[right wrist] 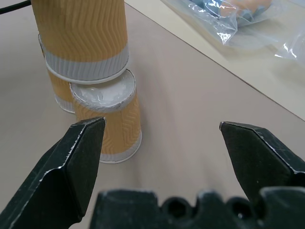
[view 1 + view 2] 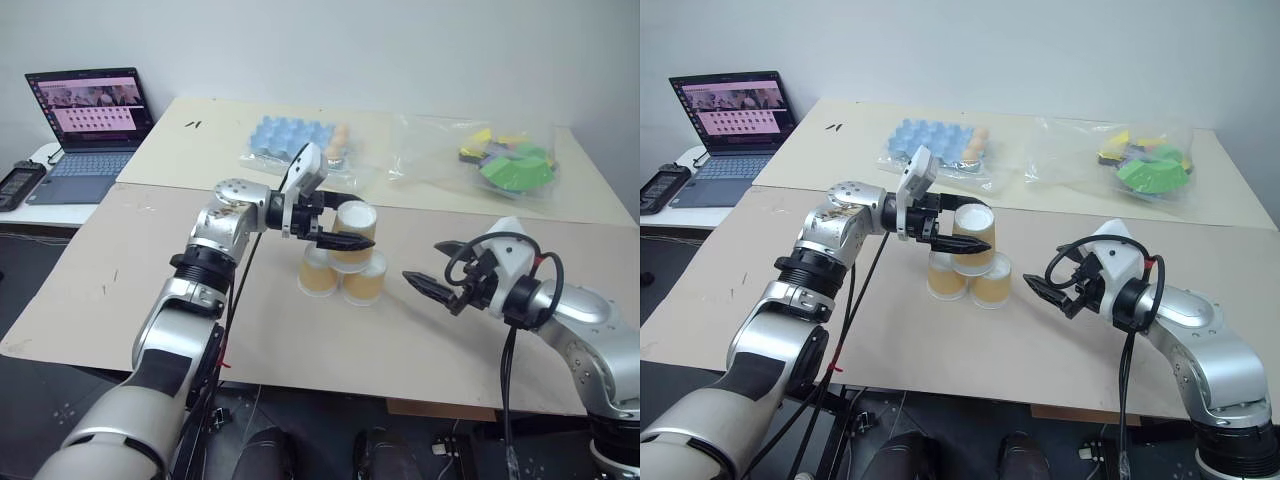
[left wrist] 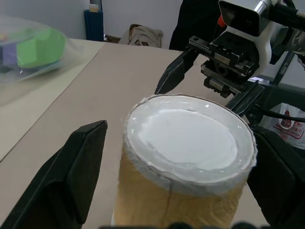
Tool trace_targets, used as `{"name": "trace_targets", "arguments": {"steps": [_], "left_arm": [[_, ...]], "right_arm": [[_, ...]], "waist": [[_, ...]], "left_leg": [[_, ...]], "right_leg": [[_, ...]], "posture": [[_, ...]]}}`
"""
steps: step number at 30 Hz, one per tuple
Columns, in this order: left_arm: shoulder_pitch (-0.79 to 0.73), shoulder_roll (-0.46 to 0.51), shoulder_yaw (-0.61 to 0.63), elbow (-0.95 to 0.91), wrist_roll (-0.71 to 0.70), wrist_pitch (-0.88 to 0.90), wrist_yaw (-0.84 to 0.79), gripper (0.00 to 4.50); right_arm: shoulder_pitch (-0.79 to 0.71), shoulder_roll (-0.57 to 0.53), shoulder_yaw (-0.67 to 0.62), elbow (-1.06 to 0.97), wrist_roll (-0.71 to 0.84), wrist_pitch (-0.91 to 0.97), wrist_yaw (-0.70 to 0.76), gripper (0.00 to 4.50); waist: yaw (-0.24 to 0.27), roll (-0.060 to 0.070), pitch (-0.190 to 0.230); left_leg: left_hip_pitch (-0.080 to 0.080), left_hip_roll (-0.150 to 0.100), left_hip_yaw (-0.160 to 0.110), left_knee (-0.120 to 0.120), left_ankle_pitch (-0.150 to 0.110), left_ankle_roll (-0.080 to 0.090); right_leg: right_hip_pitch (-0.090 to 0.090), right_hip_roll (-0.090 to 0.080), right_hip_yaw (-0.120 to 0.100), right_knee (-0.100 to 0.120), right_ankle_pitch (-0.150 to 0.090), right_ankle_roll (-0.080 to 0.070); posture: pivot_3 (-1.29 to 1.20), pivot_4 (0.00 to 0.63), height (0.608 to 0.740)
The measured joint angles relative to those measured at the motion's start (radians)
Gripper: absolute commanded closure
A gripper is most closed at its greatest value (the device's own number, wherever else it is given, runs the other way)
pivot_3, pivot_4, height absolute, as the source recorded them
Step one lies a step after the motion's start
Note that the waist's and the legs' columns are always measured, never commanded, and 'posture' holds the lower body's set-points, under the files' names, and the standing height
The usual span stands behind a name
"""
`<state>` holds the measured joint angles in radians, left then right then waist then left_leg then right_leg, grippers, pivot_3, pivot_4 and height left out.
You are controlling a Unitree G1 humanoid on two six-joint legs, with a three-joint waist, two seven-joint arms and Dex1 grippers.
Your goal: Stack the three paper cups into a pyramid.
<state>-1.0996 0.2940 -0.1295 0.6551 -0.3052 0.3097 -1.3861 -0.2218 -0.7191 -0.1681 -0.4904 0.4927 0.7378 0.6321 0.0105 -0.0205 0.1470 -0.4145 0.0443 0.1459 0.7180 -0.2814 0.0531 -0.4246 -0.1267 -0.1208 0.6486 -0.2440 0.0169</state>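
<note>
Bare table [image 2: 200,330] around the pyramid [image 2: 342,262], plastic bags [image 2: 470,160] crowding the far side, laptop [image 2: 90,130] far left

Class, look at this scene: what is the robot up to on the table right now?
The robot is building a pyramid of three paper cups. Two cups stand upside down side by side on the table, and the third cup sits across their tops. The left end effector is around that top cup with its fingers spread apart. The right end effector hovers open beside the stack.
</note>
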Motion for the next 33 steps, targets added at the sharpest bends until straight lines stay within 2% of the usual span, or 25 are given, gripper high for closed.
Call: {"name": "trace_targets", "arguments": {"steps": [9,12,15,18,23,27,33], "left_arm": [[-0.006,0.061,0.112,-0.194,-0.101,0.179,0.072,0.06],[-0.006,0.069,0.186,-0.268,-0.144,0.236,0.186,0.06],[0.018,0.064,0.264,-0.326,-0.143,0.239,0.382,0.06],[0.155,0.022,0.376,-0.459,-0.093,0.241,0.715,0.06],[0.434,-0.007,0.441,-0.655,-0.006,0.268,1.028,0.06],[0.631,-0.023,0.484,-0.767,0.059,0.255,1.189,0.06],[0.791,-0.069,0.477,-0.767,0.115,0.145,1.271,0.06]], "right_arm": [[-0.049,0.000,0.037,0.074,-0.009,-0.022,0.032,0.00],[-0.075,0.004,0.042,0.107,-0.014,-0.035,0.039,0.00],[-0.083,0.006,0.041,0.122,-0.024,-0.049,0.032,0.00],[-0.084,0.011,0.029,0.170,-0.058,-0.050,-0.013,0.00],[-0.092,0.013,0.001,0.255,-0.133,-0.050,-0.119,0.00],[-0.109,0.076,0.023,0.347,-0.250,-0.055,-0.258,0.00],[-0.111,0.267,0.014,0.450,-0.333,-0.192,-0.470,0.00]], "waist": [[-0.003,0.000,0.000],[-0.002,0.000,0.000],[-0.001,0.000,0.000],[-0.001,0.000,0.000],[-0.002,0.000,0.000],[-0.002,0.000,0.000],[0.002,0.000,0.000]], "left_leg": [[0.000,0.000,0.000,0.001,0.000,0.000],[0.000,0.000,-0.001,0.001,0.000,0.000],[0.001,0.000,-0.002,0.001,0.000,0.000],[0.003,0.000,-0.002,0.000,0.000,0.000],[0.003,0.000,-0.001,-0.001,0.000,0.000],[0.004,0.000,-0.001,-0.001,0.000,0.000],[0.004,-0.001,-0.001,0.001,0.001,-0.001]], "right_leg": [[0.000,0.000,0.000,0.000,0.000,0.000],[0.000,0.000,0.000,0.001,0.000,0.000],[0.001,-0.001,0.000,0.001,0.000,0.000],[0.003,-0.002,0.001,0.001,0.000,0.000],[0.002,-0.002,0.001,0.001,0.000,0.000],[0.003,-0.002,0.001,0.002,0.000,0.000],[0.002,-0.003,0.001,0.007,0.000,0.000]], "posture": [[0.00,0.150,0.706],[0.00,0.150,0.706],[0.00,0.150,0.706],[0.00,0.150,0.706],[0.00,0.150,0.706],[0.00,0.150,0.706],[0.00,0.150,0.706]]}}
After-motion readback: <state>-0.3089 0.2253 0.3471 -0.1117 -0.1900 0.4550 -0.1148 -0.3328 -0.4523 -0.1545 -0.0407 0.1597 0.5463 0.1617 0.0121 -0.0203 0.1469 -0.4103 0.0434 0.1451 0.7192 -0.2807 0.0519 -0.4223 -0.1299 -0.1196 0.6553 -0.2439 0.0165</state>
